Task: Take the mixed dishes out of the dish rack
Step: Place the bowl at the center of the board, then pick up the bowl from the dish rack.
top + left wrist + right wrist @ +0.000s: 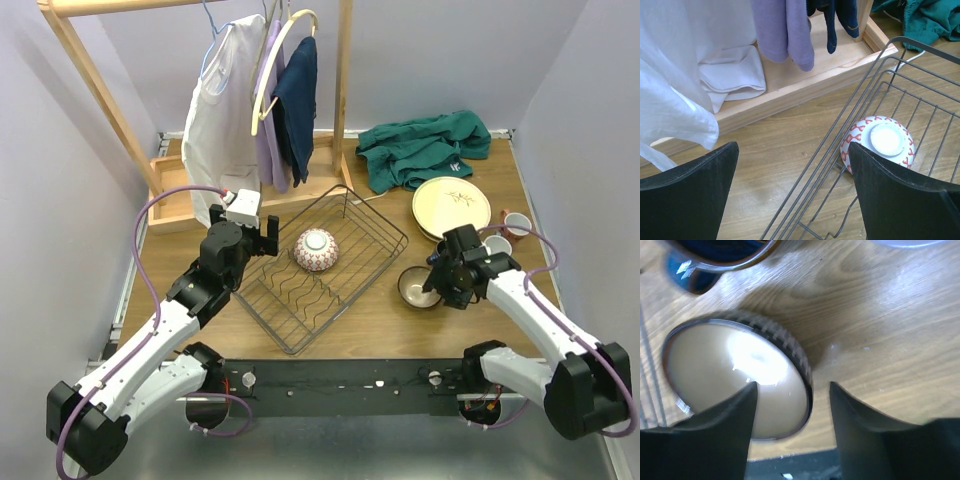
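The black wire dish rack (345,290) sits mid-table. One red-and-white patterned bowl (315,250) lies upside down in it, also seen in the left wrist view (880,142). My left gripper (256,240) is open and empty, above the rack's left rim (865,95). The dark bowl (417,287) with a cream inside stands on the table right of the rack. My right gripper (436,278) is open; in the right wrist view (792,390) its jaws straddle the bowl's (735,375) rim, one finger over the inside, one outside. Cream plates (451,205) are stacked at the back right.
A wooden clothes rack (130,130) with hanging garments and its tray base (790,85) stands behind the left gripper. A green cloth (420,145) lies at the back. Cups (515,222) stand right of the plates; a dark blue cup (715,260) is near the dark bowl.
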Tool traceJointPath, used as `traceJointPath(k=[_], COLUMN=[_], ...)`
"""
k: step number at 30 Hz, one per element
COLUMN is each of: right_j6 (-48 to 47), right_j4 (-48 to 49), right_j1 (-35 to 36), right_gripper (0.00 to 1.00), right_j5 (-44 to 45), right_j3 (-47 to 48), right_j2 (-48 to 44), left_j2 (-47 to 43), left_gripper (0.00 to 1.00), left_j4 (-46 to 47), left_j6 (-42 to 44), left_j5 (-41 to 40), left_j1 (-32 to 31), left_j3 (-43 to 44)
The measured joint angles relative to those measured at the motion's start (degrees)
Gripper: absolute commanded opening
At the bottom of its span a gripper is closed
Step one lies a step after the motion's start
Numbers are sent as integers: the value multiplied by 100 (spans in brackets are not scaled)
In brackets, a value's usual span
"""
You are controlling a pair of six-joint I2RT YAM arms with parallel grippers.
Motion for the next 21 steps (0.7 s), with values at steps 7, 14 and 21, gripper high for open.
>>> traceJointPath(k=[7,14,21], right_j6=[-393,-1349,-1803], right_j4=[-527,-404,236], right_j1=[0,0,260], right_gripper=[95,100,100], right_j5=[203,96,-496], right_j3=[1078,2415,2771], right_j2=[-319,-125,756], left_j2=[37,168,184], left_gripper=[99,99,99], left_j4=[52,83,94], left_j6=[-2,-2,-2], left_j5=[2,4,-22], left_j1=[0,0,4], left_j3=[0,0,0])
